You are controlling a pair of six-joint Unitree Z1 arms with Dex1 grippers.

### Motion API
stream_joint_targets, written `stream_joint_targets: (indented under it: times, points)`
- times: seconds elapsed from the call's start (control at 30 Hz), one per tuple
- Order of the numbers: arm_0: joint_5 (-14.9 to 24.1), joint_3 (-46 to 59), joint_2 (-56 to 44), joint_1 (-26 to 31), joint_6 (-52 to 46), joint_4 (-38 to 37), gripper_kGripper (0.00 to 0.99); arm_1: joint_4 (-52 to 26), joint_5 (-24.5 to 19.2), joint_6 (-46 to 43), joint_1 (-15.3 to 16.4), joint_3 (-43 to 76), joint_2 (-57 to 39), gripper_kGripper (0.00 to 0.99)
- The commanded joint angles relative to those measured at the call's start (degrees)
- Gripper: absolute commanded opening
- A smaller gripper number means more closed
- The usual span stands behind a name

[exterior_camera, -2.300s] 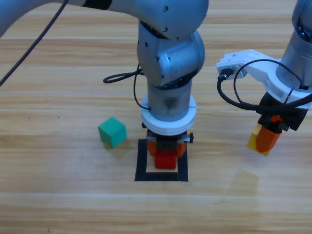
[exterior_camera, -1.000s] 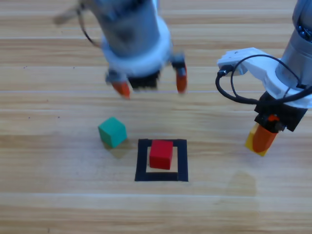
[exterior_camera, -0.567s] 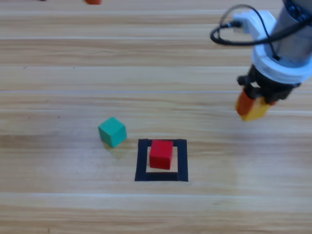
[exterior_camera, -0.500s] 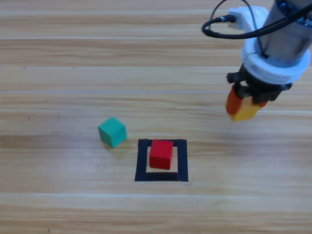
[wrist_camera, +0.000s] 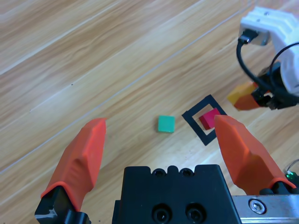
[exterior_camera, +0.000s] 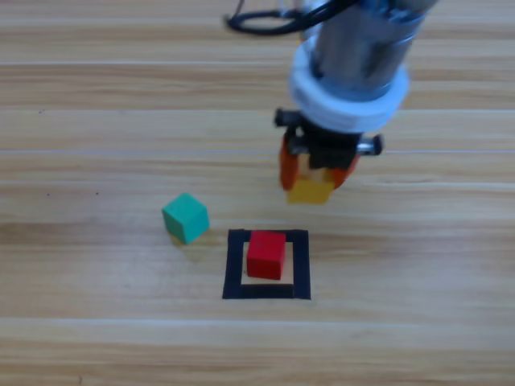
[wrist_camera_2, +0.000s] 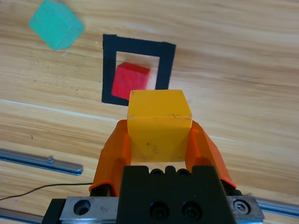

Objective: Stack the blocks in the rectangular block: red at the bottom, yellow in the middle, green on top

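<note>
The red cube sits inside the black tape outline. My right gripper is shut on the yellow cube and holds it in the air, just beyond and right of the outline. From the right wrist, the yellow cube fills the jaws, with the red cube and the outline ahead. The green cube lies on the wood left of the outline. My left gripper is open and empty, high above the table and outside the high view.
A black cable loops beside the right arm at the top of the high view. Metal rails run along the near side in the right wrist view.
The left gripper let go of the red cube in the outline and left the high view. The right arm lifted the yellow cube and carried it left toward the outline.
</note>
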Motion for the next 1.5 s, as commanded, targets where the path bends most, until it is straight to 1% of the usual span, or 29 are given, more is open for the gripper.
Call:
stream_joint_targets:
  times: [0.03,0.13,0.3,0.6,1.0,1.5]
  points:
    - [-2.95,-0.04,2.49,4.23,1.32,-0.16,0.99,4.89,3.67,3.71,2.24,-8.52,11.32,0.0]
    - [-6.46,0.92,3.1,6.16,1.32,-0.07,0.99,7.79,4.64,5.03,2.24,-14.23,14.83,0.0]
    - [-8.13,2.15,3.28,6.69,0.35,-0.16,0.99,8.32,4.9,6.61,2.5,-17.13,17.73,0.0]
    - [-8.49,2.95,5.12,6.69,-0.71,-0.16,0.99,9.72,4.73,8.37,2.5,-20.91,20.72,0.0]
    - [-8.4,2.95,6.18,6.78,0.08,-0.16,0.99,10.78,3.32,11.79,2.5,-21.62,21.25,0.0]
    - [-8.66,3.39,6.53,6.78,-0.09,-0.33,0.99,11.13,3.06,11.79,2.5,-22.5,21.69,0.0]
